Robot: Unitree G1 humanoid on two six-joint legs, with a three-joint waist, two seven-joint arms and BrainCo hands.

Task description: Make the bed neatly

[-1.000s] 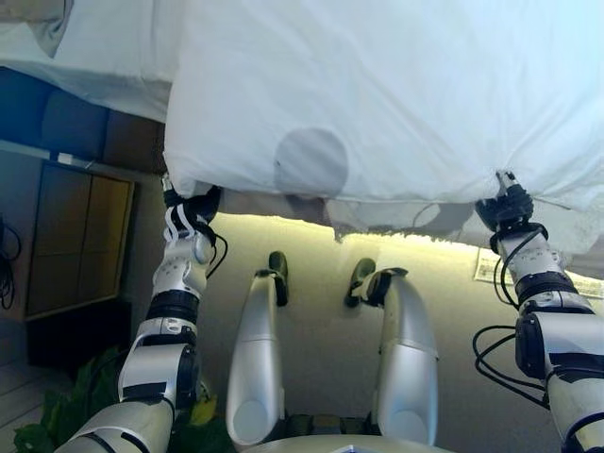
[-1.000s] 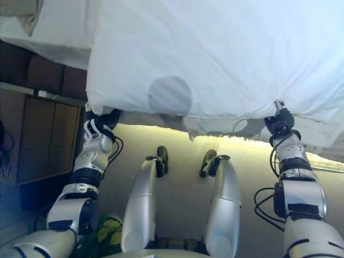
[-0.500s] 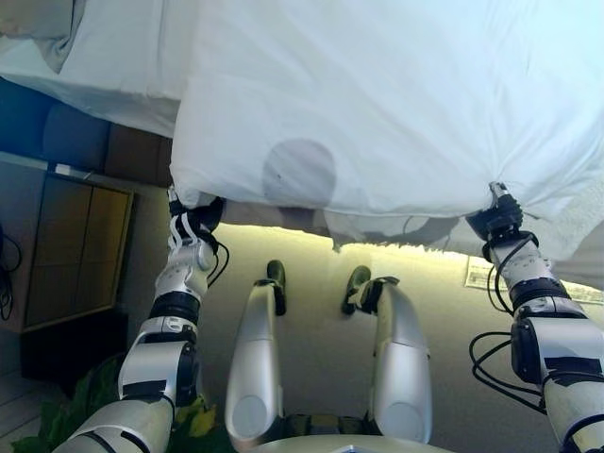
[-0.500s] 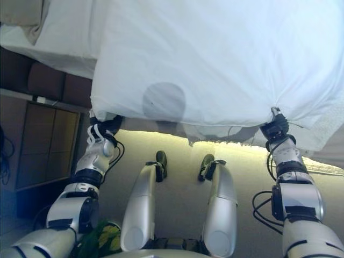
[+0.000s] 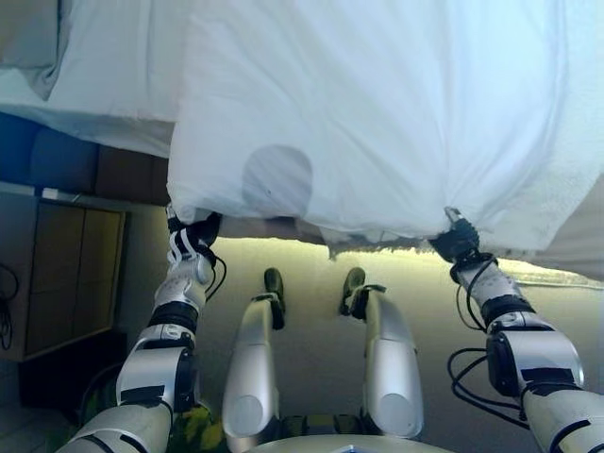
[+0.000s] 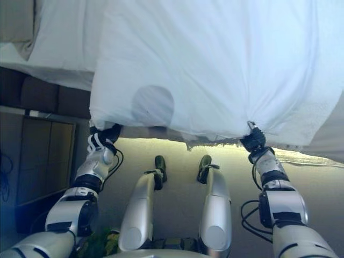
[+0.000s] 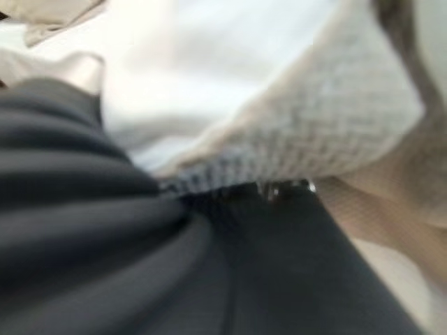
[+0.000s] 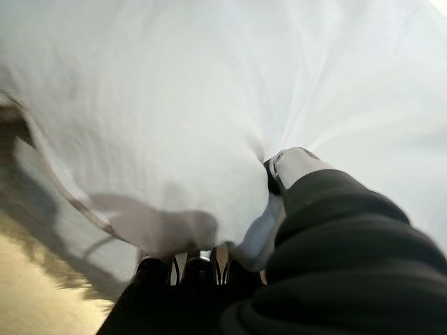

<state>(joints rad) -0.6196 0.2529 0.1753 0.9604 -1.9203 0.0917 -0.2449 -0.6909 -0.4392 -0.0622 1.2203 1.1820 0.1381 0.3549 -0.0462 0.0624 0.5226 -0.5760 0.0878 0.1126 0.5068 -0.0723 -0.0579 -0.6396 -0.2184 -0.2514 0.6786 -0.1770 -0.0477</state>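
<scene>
A white duvet cover [image 5: 377,104] hangs spread across the upper part of the head views, its lower edge lifted off the floor. My left hand [image 5: 193,231] is at its lower left corner and is shut on the bunched cloth, which shows against the hand's dark cover in the left wrist view [image 7: 300,132]. My right hand [image 5: 458,238] grips the lower edge further right. In the right wrist view its thumb [image 8: 293,164] pinches the white cloth [image 8: 174,105] against the fingers beneath. A textured white blanket [image 5: 585,179] lies beside the cover at the far right.
The bed's white sheet [image 5: 104,75] and a grey pillow [image 5: 33,38] lie at the upper left. A dark wooden cabinet [image 5: 75,274] stands at the left below the bed's dark base [image 5: 85,165]. Beige carpet [image 5: 311,255] lies below the cover. Green leaves [image 5: 203,429] show at the bottom left.
My right hand has moved left along with the cover's lower edge. My left hand has stayed at the left corner. The view has shifted a little.
</scene>
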